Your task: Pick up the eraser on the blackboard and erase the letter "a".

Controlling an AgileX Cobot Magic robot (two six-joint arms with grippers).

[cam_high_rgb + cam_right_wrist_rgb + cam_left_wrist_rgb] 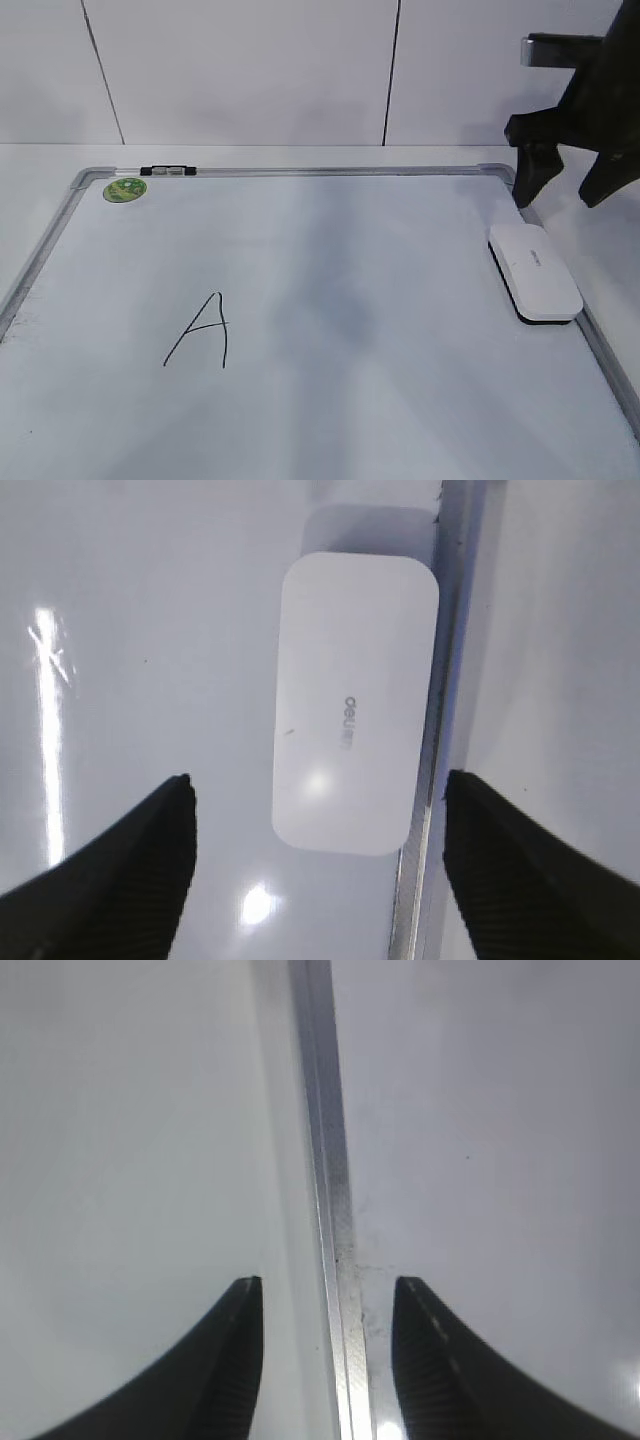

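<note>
Exterior view: the eraser (534, 271) lies flat on the blackboard (400, 400), hard against the right frame rail, with nothing touching it — so the pickup is not yet done. The right gripper (570, 190) hangs above the board's far right corner, just beyond the eraser's far end, its fingers spread wide and empty. In the right wrist view the eraser (356, 744) sits between and ahead of the two dark fingers (130, 870), which suggests the arm is lined up for a descent.

The only marker letter in sight is a tall "A" (200, 331) at the near left of the board, fully intact; no small cursive letter shows here. No wiping has begun.

The left gripper (325, 1345) is parted and holds nothing, straddling the aluminium frame (330, 1210).

Everything remains: grasp, carry leftward, wipe.
</note>
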